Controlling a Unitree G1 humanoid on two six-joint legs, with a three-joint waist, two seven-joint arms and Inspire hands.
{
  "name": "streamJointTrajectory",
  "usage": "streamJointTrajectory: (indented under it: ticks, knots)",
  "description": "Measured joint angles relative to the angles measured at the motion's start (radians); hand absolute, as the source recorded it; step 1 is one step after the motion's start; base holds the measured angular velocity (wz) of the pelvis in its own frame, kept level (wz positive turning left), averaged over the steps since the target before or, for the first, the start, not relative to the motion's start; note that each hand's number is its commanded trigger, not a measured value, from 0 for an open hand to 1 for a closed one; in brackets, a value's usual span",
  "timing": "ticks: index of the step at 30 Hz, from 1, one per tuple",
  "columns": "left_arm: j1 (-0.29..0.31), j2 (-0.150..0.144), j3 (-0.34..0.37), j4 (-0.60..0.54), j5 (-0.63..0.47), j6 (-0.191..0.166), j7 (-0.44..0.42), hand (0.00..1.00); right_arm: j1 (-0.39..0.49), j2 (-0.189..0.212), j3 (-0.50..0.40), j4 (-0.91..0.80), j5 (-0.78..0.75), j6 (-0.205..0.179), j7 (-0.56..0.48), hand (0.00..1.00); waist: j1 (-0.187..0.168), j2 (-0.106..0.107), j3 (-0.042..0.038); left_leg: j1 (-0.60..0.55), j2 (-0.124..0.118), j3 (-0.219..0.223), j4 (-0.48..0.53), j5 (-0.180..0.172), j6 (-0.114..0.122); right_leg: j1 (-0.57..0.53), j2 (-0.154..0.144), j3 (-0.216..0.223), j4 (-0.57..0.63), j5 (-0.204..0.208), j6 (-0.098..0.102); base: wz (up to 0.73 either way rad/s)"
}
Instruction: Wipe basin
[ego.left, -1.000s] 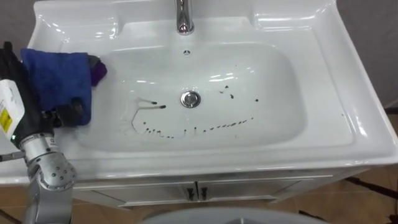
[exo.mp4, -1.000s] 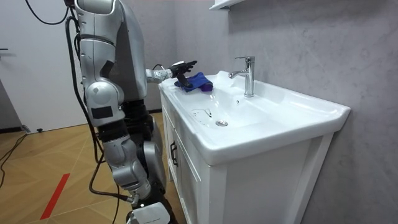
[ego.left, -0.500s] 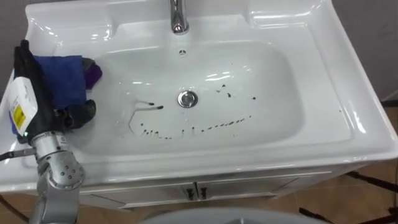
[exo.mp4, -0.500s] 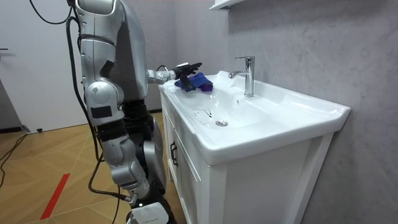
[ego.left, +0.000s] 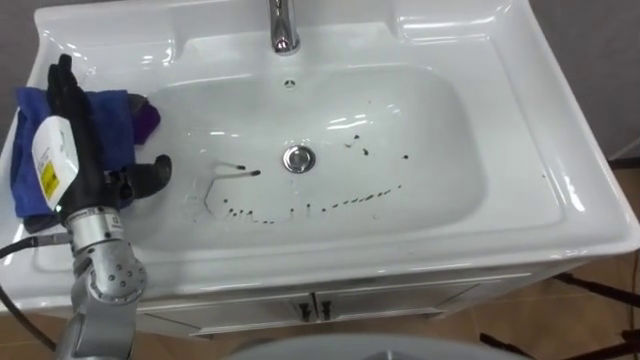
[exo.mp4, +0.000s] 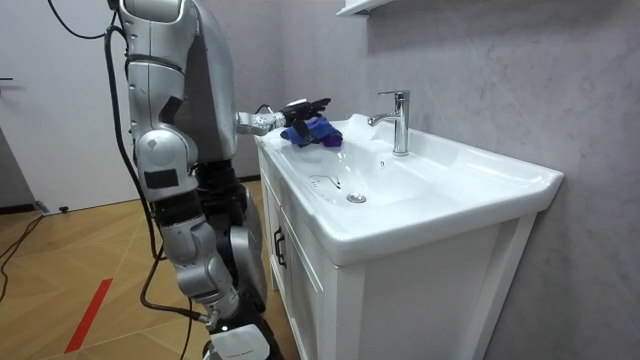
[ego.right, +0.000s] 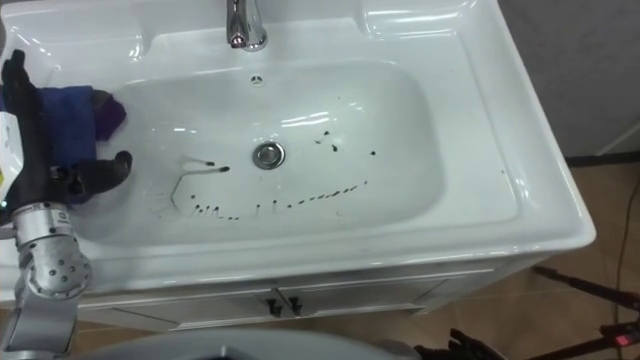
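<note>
A blue cloth (ego.left: 118, 118) lies bunched on the white basin's left rim (ego.left: 60, 50), with a purple piece (ego.left: 148, 118) showing at its right side. My left hand (ego.left: 75, 150) rests over the cloth, fingers straight and pointing toward the wall, thumb (ego.left: 150, 175) sticking out toward the bowl; it is open. Dark specks and streaks (ego.left: 300, 208) run in a curve across the bowl below the drain (ego.left: 297, 158), with more specks (ego.left: 360, 145) to its right. In the room view the left hand (exo.mp4: 300, 105) hovers on the cloth (exo.mp4: 318, 130) at the basin's far corner.
A chrome tap (ego.left: 283, 25) stands at the back middle of the basin. The basin sits on a white cabinet with two doors (ego.left: 315, 305). I stand at its front edge, on a wooden floor (exo.mp4: 60, 270), with a grey wall (exo.mp4: 500, 80) behind.
My left hand has moved right and forward, from beside the cloth onto it, and its thumb now reaches toward the bowl. The view has shifted slightly.
</note>
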Motion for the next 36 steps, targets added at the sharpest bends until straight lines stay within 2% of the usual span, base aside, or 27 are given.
streamJointTrajectory:
  ticks: [7, 10, 13, 19, 26, 32, 36]
  knots:
    - [0.000, 0.000, -0.002, 0.015, 0.000, -0.003, 0.000, 0.00, 0.000, 0.000, 0.000, -0.001, 0.000, 0.000, 0.000, 0.00, -0.001, -0.002, 0.0003, -0.001, 0.000, 0.000, 0.000, 0.000, 0.000, 0.002, 0.000, 0.000, 0.000, 0.000, 0.000, 0.00]
    - [0.000, 0.000, -0.002, 0.042, -0.001, -0.003, 0.000, 0.00, 0.000, 0.000, -0.002, -0.003, -0.002, 0.000, -0.003, 0.00, -0.001, 0.002, -0.0023, 0.000, 0.000, 0.000, -0.001, 0.000, 0.000, 0.003, 0.000, 0.001, 0.000, 0.000, 0.000, 0.00]
    - [0.000, 0.001, -0.002, 0.090, -0.010, -0.004, 0.002, 0.00, 0.008, 0.000, -0.002, -0.006, -0.004, 0.000, -0.007, 0.00, 0.002, 0.000, -0.0013, 0.000, 0.000, 0.000, 0.000, 0.000, 0.000, 0.003, 0.001, 0.001, 0.001, 0.000, 0.000, 0.00]
    - [0.007, 0.001, -0.001, 0.128, -0.031, -0.006, 0.005, 0.00, 0.015, 0.000, -0.004, -0.008, -0.026, 0.002, -0.007, 0.00, 0.004, 0.001, -0.0061, 0.000, 0.001, 0.001, 0.002, 0.000, 0.000, -0.002, 0.001, 0.001, 0.001, 0.001, -0.001, 0.00]
    - [0.007, 0.001, -0.003, 0.173, -0.034, -0.010, 0.012, 0.00, 0.031, -0.003, -0.014, -0.014, -0.033, 0.004, -0.008, 0.00, 0.005, 0.012, -0.0123, 0.016, 0.003, 0.010, 0.000, 0.000, 0.000, 0.008, 0.002, 0.008, 0.002, 0.002, -0.002, -0.03]
    - [0.007, 0.004, -0.003, 0.191, -0.033, -0.011, 0.012, 0.00, 0.035, -0.005, -0.015, -0.023, -0.033, 0.005, -0.009, 0.00, 0.005, 0.016, -0.0125, 0.017, 0.004, 0.018, 0.001, 0.000, 0.000, 0.002, 0.004, 0.019, 0.012, 0.002, -0.003, -0.05]
    - [0.007, 0.005, 0.000, 0.191, -0.031, -0.011, 0.012, 0.00, 0.043, -0.006, -0.020, -0.041, -0.034, 0.010, -0.018, 0.00, 0.004, 0.014, -0.0081, 0.016, 0.004, 0.018, 0.001, 0.000, 0.000, -0.008, 0.004, 0.028, 0.018, 0.002, -0.004, -0.05]
